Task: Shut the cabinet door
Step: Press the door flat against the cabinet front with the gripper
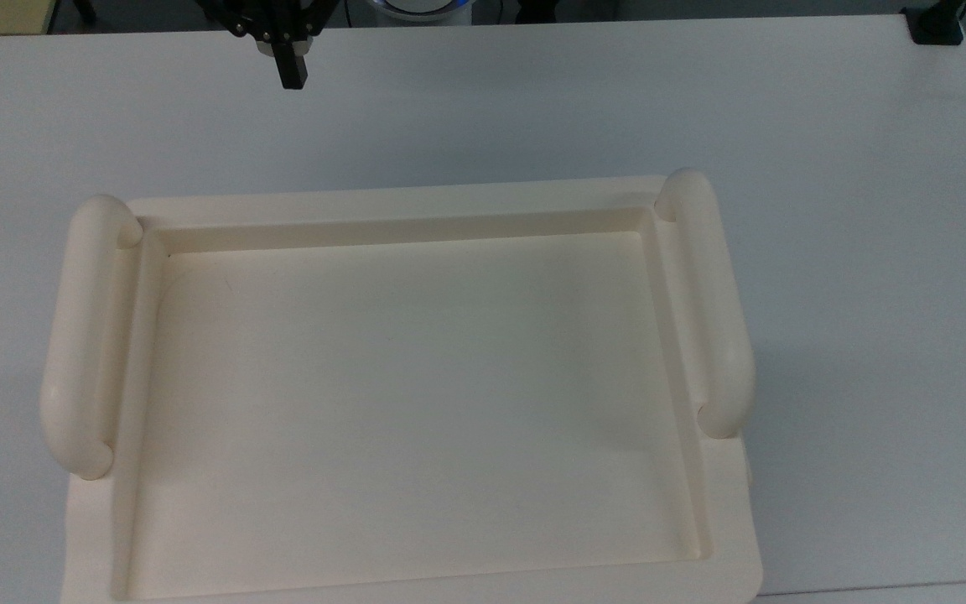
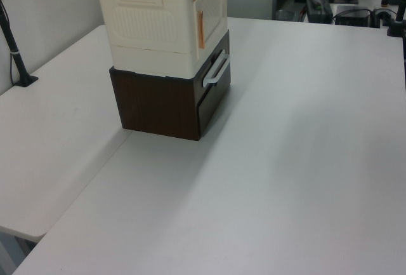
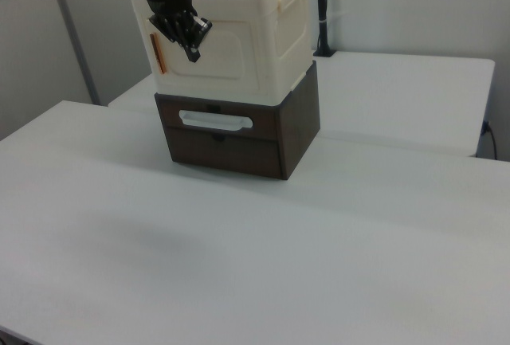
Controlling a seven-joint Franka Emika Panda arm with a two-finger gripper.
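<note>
The thin, flat cream plastic cabinet door (image 3: 209,54) lies flush against the front of the boxy cream plastic cabinet (image 2: 158,21), which stands on a dark brown wooden drawer unit (image 3: 239,134) on the white table (image 1: 827,126). In the left view the door (image 2: 209,9) shows no gap along its free edge, only a narrow orange strip (image 2: 201,20) at the edge nearest the left view's left. Seen from above, nothing juts out from the cabinet's recessed top with its two thick rounded bars (image 1: 705,302).

The robot's black two-finger gripper (image 3: 191,42) hangs in front of the door's upper part in the right view; whether it touches the panel cannot be told. Its fingers appear pressed together, pinching nothing.

By these pictures the closing looks done. At most, what remains is confirming that the door is fully seated and drawing the arm away.
</note>
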